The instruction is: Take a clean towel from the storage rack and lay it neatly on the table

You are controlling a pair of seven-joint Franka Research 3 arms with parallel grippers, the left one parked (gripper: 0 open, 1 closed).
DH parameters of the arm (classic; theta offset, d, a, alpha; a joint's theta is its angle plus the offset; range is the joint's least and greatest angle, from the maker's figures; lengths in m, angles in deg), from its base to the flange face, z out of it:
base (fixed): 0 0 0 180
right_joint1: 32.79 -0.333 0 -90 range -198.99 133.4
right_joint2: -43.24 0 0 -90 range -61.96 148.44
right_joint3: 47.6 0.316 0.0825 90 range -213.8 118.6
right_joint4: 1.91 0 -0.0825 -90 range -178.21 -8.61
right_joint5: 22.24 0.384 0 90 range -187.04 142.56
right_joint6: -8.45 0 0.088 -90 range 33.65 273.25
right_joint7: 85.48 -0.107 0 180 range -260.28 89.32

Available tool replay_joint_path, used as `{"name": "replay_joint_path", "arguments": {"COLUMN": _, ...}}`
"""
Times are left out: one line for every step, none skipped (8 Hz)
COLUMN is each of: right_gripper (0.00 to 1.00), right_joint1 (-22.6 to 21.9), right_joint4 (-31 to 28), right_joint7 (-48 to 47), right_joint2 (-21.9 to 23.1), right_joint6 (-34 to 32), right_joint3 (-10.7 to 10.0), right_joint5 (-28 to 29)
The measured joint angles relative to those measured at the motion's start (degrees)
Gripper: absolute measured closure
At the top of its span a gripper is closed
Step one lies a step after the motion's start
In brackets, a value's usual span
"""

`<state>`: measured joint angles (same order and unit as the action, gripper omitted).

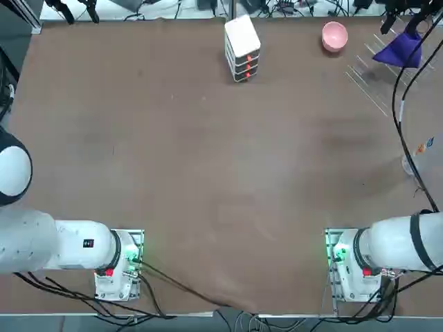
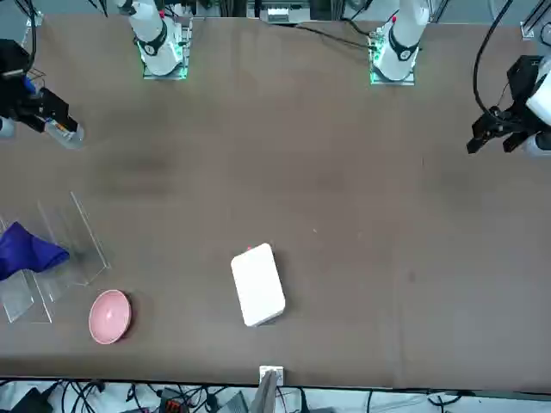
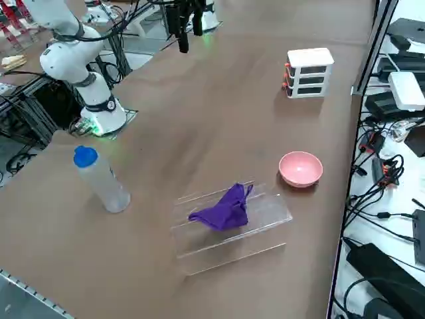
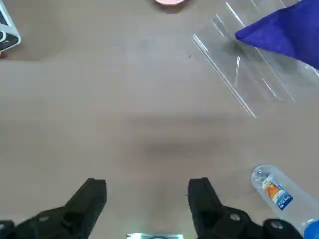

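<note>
Can see the purple-blue towel [image 3: 226,209] bunched on the see-through storage rack [image 3: 265,211], near a pink bowl [image 3: 301,169]. Farther off, can find a blue-capped bottle [image 3: 103,181] and white drawer box [image 3: 309,72] on the matte brown table [image 3: 219,119]. Above it, can make out the right gripper [image 4: 147,191] with fingers spread wide. Past the edge, can spot tangled black cables [image 3: 382,179]

We see bare tabletop [image 1: 228,173] running wide between the white drawer box [image 1: 242,52] and the arm bases. Near the clear rack [image 3: 226,229], the pink bowl [image 3: 300,169] stands on one side and a bottle [image 3: 101,179] (upright, blue-capped) on another, narrowing passage.
</note>
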<state>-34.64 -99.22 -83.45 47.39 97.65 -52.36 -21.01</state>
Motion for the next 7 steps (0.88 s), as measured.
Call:
{"name": "replay_joint_path", "arguments": {"right_gripper": 0.0, "right_joint1": 0.0, "right_joint4": 0.0, "right_joint7": 0.0, "right_joint2": 0.0, "right_joint6": -0.01, "right_joint3": 0.0, "right_joint5": 0.0}}
{"name": "replay_joint_path", "arguments": {"right_gripper": 0.0, "right_joint1": 0.0, "right_joint4": 0.0, "right_joint7": 0.0, "right_joint2": 0.0, "right_joint6": -0.19, "right_joint3": 0.0, "right_joint5": 0.0}}
{"name": "replay_joint_path", "arguments": {"right_gripper": 0.0, "right_joint1": 0.0, "right_joint4": 0.0, "right_joint7": 0.08, "right_joint2": 0.0, "right_joint6": -0.44, "right_joint3": 0.0, "right_joint5": 0.0}}
{"name": "replay_joint_path", "arguments": {"right_gripper": 0.0, "right_joint1": 0.0, "right_joint4": 0.0, "right_joint7": 0.11, "right_joint2": -0.03, "right_joint6": -1.12, "right_joint3": 0.0, "right_joint5": 0.0}}
{"name": "replay_joint_path", "arguments": {"right_gripper": 0.0, "right_joint1": -0.01, "right_joint4": -0.03, "right_joint7": 0.11, "right_joint2": -0.34, "right_joint6": -2.92, "right_joint3": 0.0, "right_joint5": -0.02}}
{"name": "replay_joint_path", "arguments": {"right_gripper": 0.0, "right_joint1": -0.01, "right_joint4": -0.1, "right_joint7": 0.11, "right_joint2": -1.28, "right_joint6": -4.48, "right_joint3": 0.0, "right_joint5": -0.51}}
{"name": "replay_joint_path", "arguments": {"right_gripper": 0.0, "right_joint1": 0.08, "right_joint4": -0.2, "right_joint7": 0.22, "right_joint2": -2.99, "right_joint6": -4.54, "right_joint3": -0.05, "right_joint5": -2.63}}
